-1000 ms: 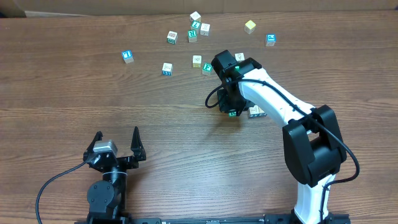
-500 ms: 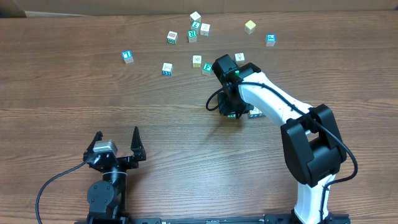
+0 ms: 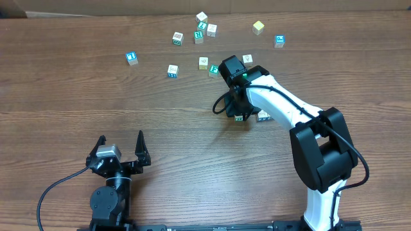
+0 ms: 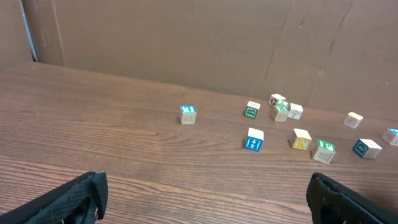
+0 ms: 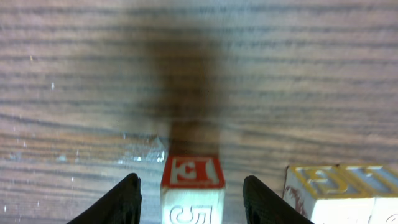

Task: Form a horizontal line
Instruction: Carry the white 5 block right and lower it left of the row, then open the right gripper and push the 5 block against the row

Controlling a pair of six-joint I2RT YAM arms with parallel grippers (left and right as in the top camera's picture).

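Low over the table (image 5: 74, 74), the right gripper (image 5: 191, 186) is released: fingers spread, with a gap either side of the cube (image 5: 193, 173) standing between them. That cube has a red top and a cream front with a teal mark; its lower half is cut off by the frame edge. The line (image 5: 336, 186) sits just outside the right-hand finger in the wrist view, apart from that cube: cream-yellow cubes, only partly in frame, count unclear. Overhead, the arm hides nearly all of it; two cream cubes poke out beside the wrist. Beyond the gripper, loose cubes (image 3: 203, 62) lie scattered. Well back from every cube, the left gripper (image 3: 121, 138) has its fingers spread and holds nothing; its wrist view catches scattered cubes, with dark fingertips at the bottom corners.
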